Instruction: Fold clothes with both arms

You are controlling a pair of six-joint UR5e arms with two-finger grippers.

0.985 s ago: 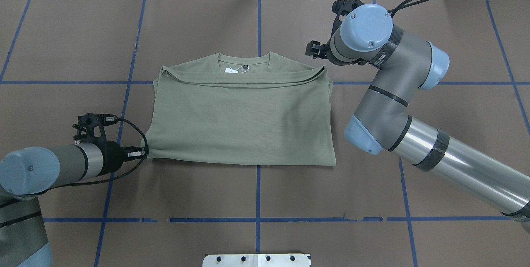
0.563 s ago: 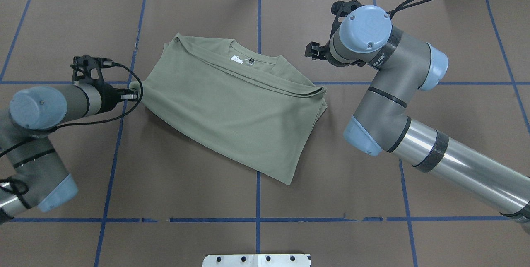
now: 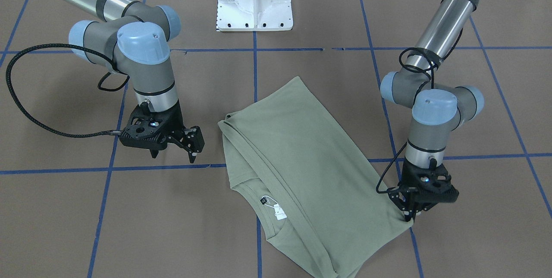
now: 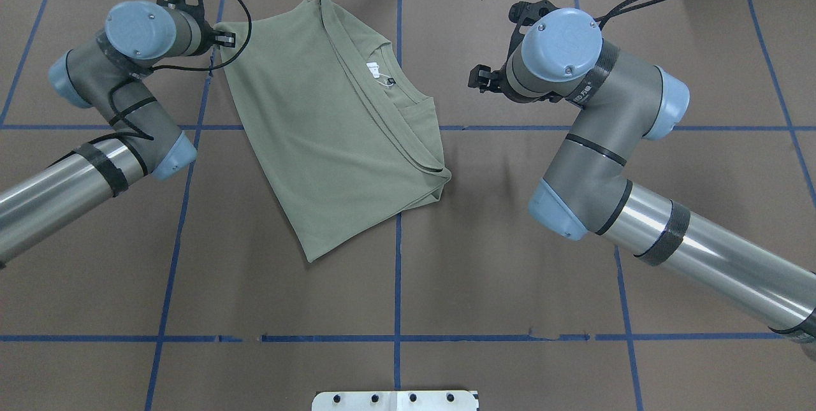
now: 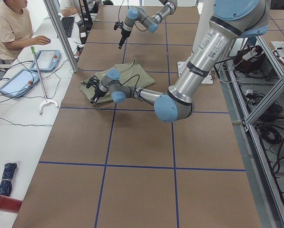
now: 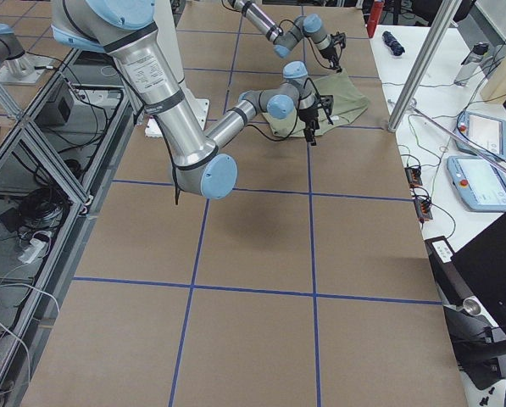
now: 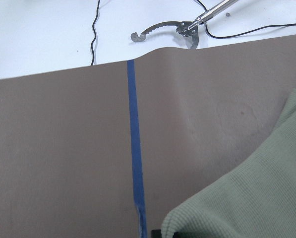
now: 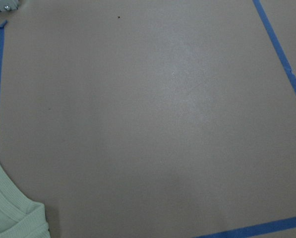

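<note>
The sage-green shirt (image 4: 331, 124) lies folded and skewed on the brown table, with its neckline and white tag (image 4: 373, 69) toward the far right. My left gripper (image 4: 221, 38) is shut on the shirt's hem corner at the far left, as the front view (image 3: 409, 217) also shows. The left wrist view shows that corner of the shirt (image 7: 237, 208) at the bottom of the frame. My right gripper (image 3: 174, 156) is open and empty, hovering above the table just right of the shirt, and it also shows in the overhead view (image 4: 481, 76).
The white pedestal base (image 3: 254, 2) stands at the robot's side of the table. Blue tape lines (image 4: 398, 283) cross the brown mat. Cables and a metal hook tool (image 7: 162, 29) lie past the far edge. An operator (image 5: 8, 28) sits there with tablets.
My left gripper has dragged the shirt's hem corner from near left to far left. The shirt has swung clockwise in the overhead view. My right arm has barely moved.
</note>
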